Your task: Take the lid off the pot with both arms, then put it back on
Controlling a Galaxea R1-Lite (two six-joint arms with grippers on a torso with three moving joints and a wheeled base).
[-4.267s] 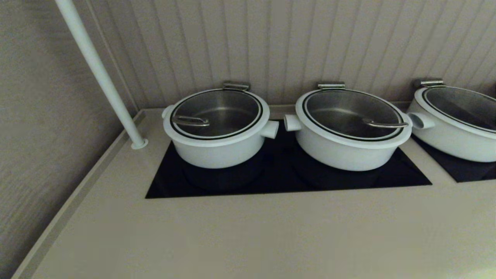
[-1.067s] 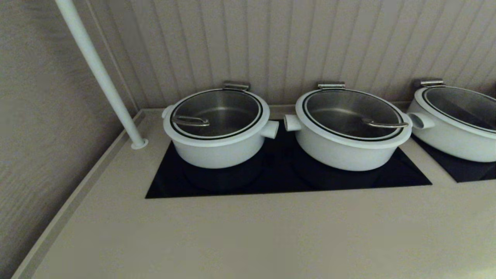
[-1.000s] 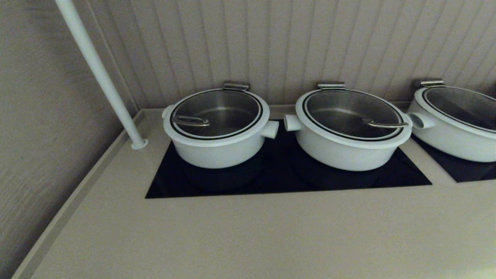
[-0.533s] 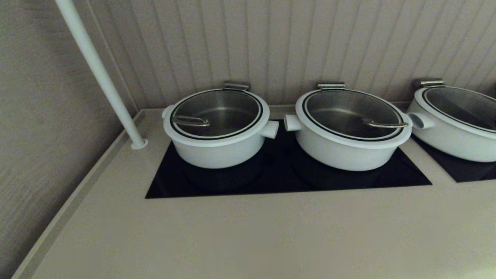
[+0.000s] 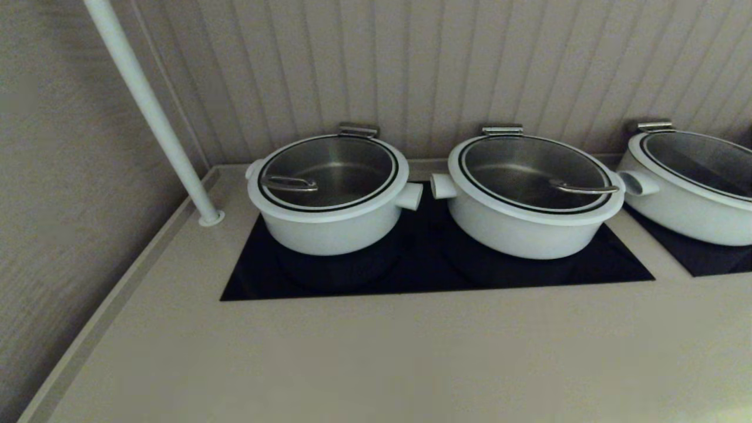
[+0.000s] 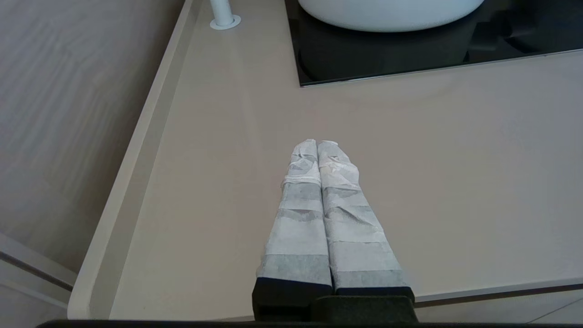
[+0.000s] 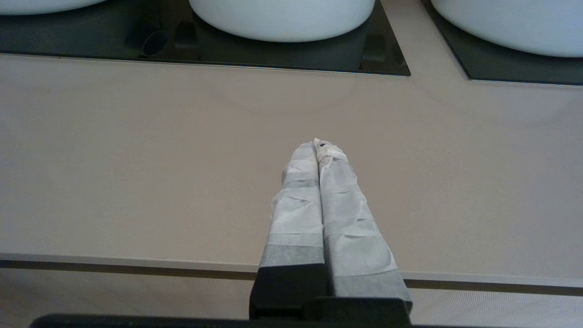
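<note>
The pot (image 5: pixel 329 226) is the deeper, narrower white one at the left of the black cooktop (image 5: pixel 423 276). Its glass lid (image 5: pixel 329 170) with a white rim and black ring sits on it, the steel wire handle (image 5: pixel 289 184) towards the left. Neither arm shows in the head view. My left gripper (image 6: pixel 317 145) is shut and empty over the bare counter near its front edge; the pot's base (image 6: pixel 387 11) lies ahead of it. My right gripper (image 7: pixel 315 145) is shut and empty over the counter, facing a wider pot (image 7: pixel 282 18).
Two wider, shallower lidded white pots stand to the right (image 5: pixel 531 200) (image 5: pixel 690 185). A slanted white pole (image 5: pixel 153 111) is fixed to the counter at the back left. A ribbed wall runs behind the pots, a side wall on the left.
</note>
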